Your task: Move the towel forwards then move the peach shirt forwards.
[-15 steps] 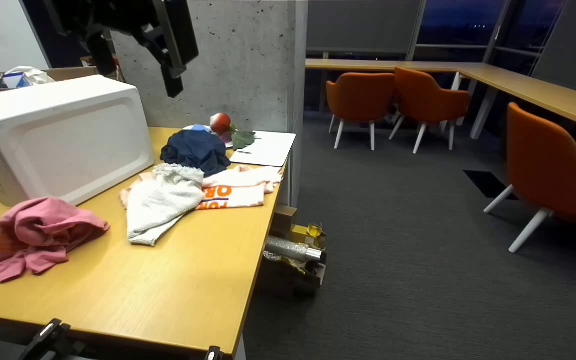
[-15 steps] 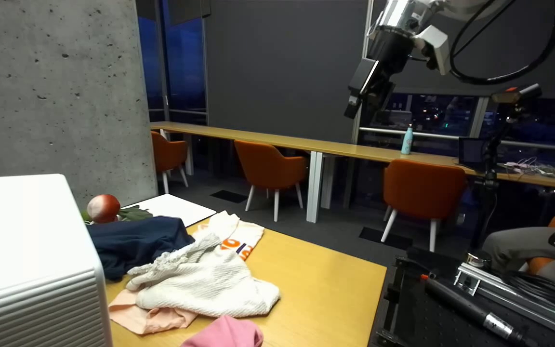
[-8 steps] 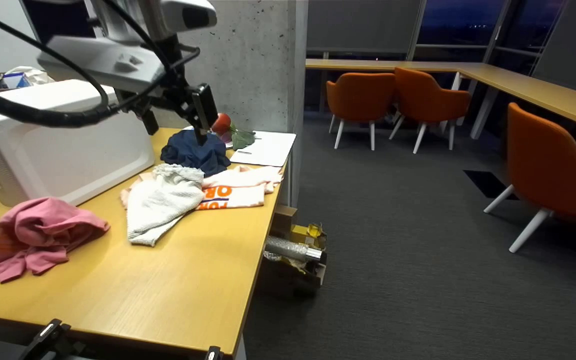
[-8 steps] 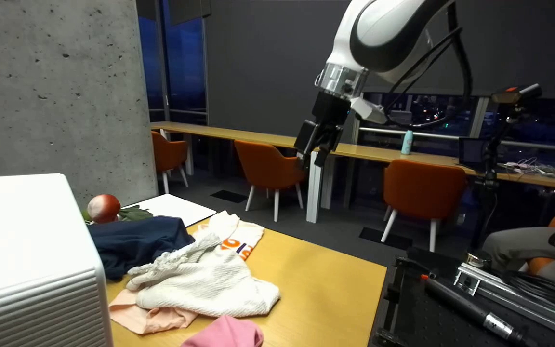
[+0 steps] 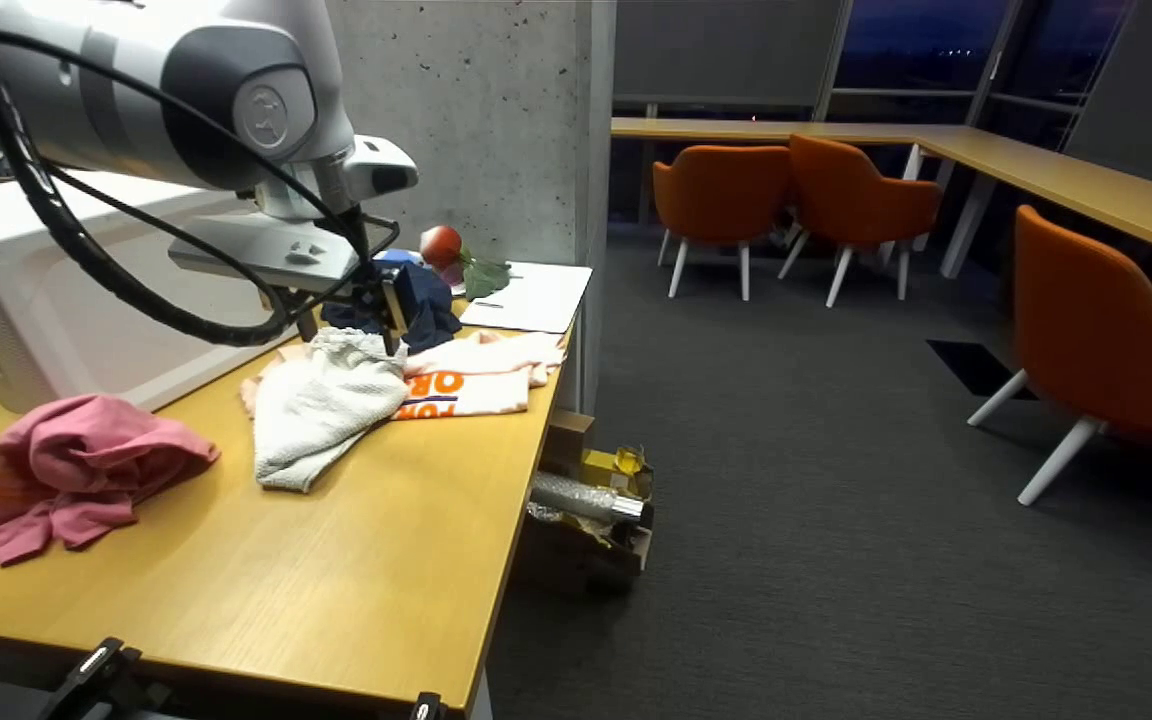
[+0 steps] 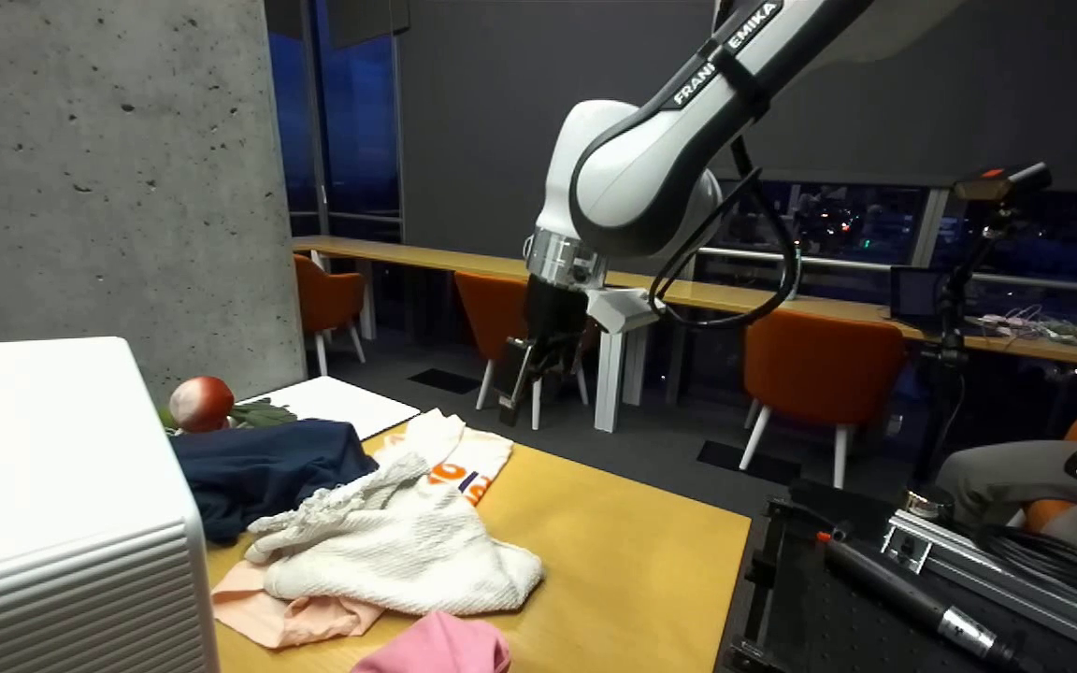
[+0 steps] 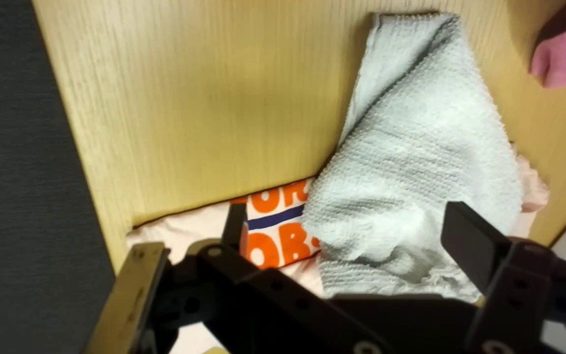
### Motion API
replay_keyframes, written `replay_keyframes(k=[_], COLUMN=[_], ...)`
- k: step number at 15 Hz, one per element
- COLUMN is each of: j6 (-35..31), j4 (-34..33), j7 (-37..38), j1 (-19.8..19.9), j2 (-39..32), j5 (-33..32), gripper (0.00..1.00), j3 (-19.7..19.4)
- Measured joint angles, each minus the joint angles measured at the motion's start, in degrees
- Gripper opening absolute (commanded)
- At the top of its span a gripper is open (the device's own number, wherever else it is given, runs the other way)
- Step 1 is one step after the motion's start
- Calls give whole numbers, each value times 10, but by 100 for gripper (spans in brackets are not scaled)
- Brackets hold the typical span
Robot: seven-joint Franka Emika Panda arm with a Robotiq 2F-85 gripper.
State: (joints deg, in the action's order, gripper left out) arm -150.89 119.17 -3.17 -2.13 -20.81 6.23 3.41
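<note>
Table (image 5: 376,570); towel (image 5: 326,415), peach shirt (image 5: 481,362), pink cloth (image 5: 86,460) atop

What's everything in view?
towel: 1, white, partly on peach shirt
peach shirt: 1, peach, partly under towel
pink cloth: 1, pink, on table
navy cloth: 1, navy, beside towel
box: 1, white, on table
round thing: 1, red and white, beside greenery
sheet: 1, white, table corner
table: 1, yellow, foreground
column: 1, grey, behind table
chairs: at least 3, orange, near desk
clutter: uncounted, mixed, below table
person: 1, grey trousers, background
arm: 1, mostly white, over table
gripper: 1, black, open above towel
</note>
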Motion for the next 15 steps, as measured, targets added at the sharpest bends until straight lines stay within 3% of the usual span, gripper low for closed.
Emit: replay_keyframes(k=[8, 15], j6=[0, 0], j4=[-79, -82], j7=[10, 13], j1=[-45, -48], j2=[-100, -106], j5=[-22, -35], gripper=[100, 100], j3=[18, 16])
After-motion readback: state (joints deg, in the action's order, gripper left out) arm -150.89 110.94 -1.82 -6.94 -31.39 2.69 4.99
